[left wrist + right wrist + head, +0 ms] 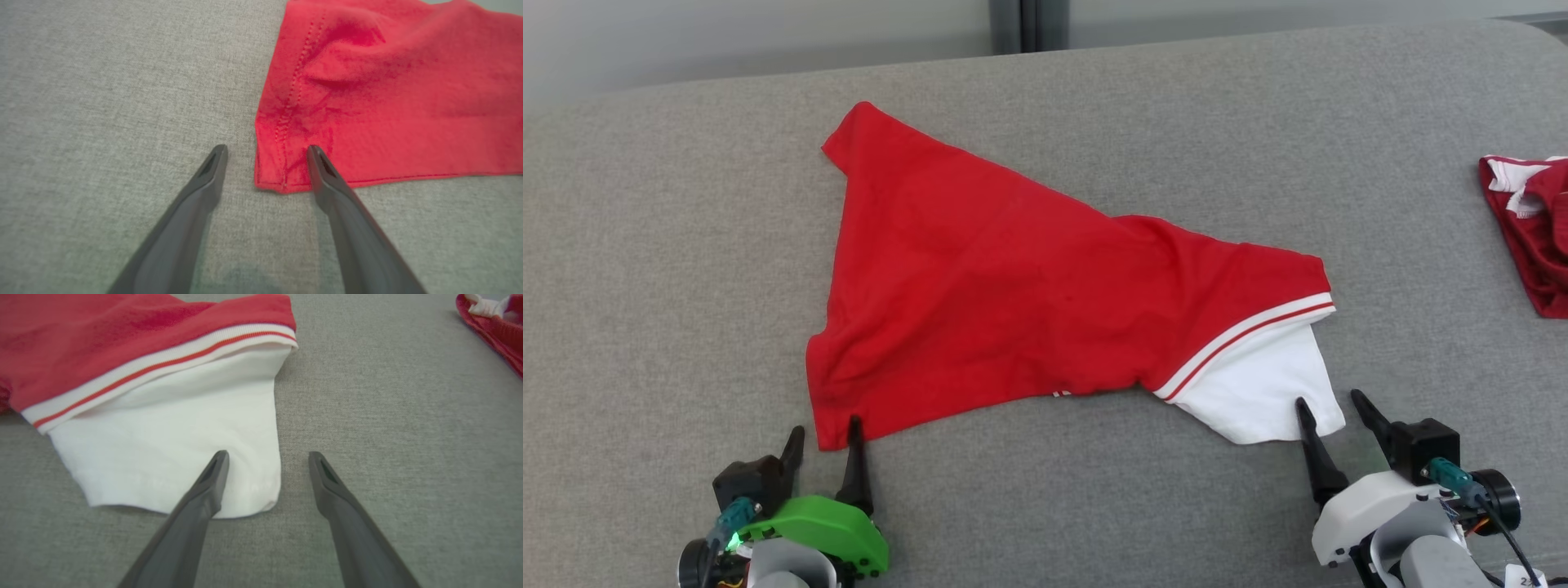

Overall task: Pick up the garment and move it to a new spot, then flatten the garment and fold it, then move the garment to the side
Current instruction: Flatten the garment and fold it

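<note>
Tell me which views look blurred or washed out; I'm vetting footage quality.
Head view: sharp, evenly lit, red shirt crisp. Left wrist view: soft throughout, fingers blurred near the lens. Right wrist view: white section nearly washed out.

A red knit garment (1013,294) with a white, red-striped band and a white panel lies spread and slightly rumpled. Its red corner sits between the left claw's (825,425) fingers, its white corner between the right claw's (1330,397).
</note>
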Motion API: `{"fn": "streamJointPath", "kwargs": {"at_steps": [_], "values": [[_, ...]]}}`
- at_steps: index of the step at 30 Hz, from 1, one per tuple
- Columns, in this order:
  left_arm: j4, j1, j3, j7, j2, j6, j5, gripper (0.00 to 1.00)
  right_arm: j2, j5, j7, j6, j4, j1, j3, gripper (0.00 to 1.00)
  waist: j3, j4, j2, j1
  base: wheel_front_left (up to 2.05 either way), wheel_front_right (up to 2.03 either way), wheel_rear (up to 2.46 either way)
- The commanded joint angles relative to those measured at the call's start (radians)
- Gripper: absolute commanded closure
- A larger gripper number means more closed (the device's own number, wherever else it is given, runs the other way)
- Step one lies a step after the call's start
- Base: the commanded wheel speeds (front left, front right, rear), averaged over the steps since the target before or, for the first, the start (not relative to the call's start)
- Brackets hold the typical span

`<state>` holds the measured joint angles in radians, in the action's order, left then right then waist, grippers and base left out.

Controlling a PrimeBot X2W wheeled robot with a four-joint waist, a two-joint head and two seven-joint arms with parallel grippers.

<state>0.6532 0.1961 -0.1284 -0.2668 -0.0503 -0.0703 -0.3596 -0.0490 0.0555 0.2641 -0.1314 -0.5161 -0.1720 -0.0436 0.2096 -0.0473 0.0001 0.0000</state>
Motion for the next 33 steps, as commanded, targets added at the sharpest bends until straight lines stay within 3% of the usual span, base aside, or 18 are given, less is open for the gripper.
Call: {"fn": "streamJointPath", "kwargs": {"at_steps": [1, 14, 15, 16, 17, 18, 21, 25, 33], "values": [[0.015, 0.009, -0.005, 0.005, -0.002, -0.001, -0.001, 0.0, -0.004, -0.007, 0.0, 0.002, -0.006, -0.007, 0.012, 0.0, 0.007, 0.002, -0.0001, 0.0, 0.0, 0.0, 0.0], [0.088, 0.014, -0.04, 0.011, 0.001, -0.018, -0.019, 0.0, -0.004, -0.025, -0.004, 0.002, -0.083, 0.025, 0.021, 0.0, -0.006, 0.004, -0.0001, 0.0, 0.0, 0.0, 0.0], [0.099, 0.014, -0.044, 0.011, 0.001, -0.021, -0.022, 0.0, -0.004, -0.026, -0.004, 0.002, -0.085, 0.024, 0.02, 0.08, -0.006, 0.003, -0.0001, 0.0, 0.0, 0.0, 0.0], [0.112, 0.014, -0.05, 0.011, 0.001, -0.024, -0.023, 0.0, -0.004, -0.026, -0.004, 0.002, -0.087, 0.023, 0.018, 0.5, -0.007, 0.003, -0.0001, 0.0, 0.0, 0.0, 0.0], [0.123, 0.015, -0.056, 0.011, 0.002, -0.028, -0.025, 0.57, -0.004, -0.025, -0.004, 0.002, -0.088, 0.022, 0.017, 0.63, -0.008, 0.003, -0.0001, 0.0, 0.0, 0.0, 0.0], [0.137, 0.015, -0.064, 0.012, 0.003, -0.032, -0.03, 1.0, -0.004, -0.021, -0.004, 0.002, -0.088, 0.019, 0.016, 0.98, -0.009, 0.003, -0.0001, 0.0, 0.0, 0.0, 0.0], [0.156, 0.021, -0.076, 0.014, 0.005, -0.04, -0.045, 1.0, -0.004, -0.004, -0.003, 0.002, -0.071, 0.016, 0.009, 1.0, -0.018, 0.007, -0.0001, 0.0, 0.0, 0.0, 0.0], [0.112, 0.016, -0.061, 0.009, 0.0, -0.037, -0.062, 1.0, -0.004, 0.046, 0.0, 0.002, 0.063, 0.02, -0.002, 1.0, -0.043, 0.014, -0.0001, 0.0, 0.0, 0.0, 0.0], [-0.166, 0.032, 0.044, 0.003, -0.006, -0.048, -0.003, 1.0, -0.032, 0.183, 0.0, 0.002, 0.363, -0.024, -0.003, 1.0, -0.107, 0.027, -0.0001, 0.0, 0.0, 0.0, 0.0]]}}
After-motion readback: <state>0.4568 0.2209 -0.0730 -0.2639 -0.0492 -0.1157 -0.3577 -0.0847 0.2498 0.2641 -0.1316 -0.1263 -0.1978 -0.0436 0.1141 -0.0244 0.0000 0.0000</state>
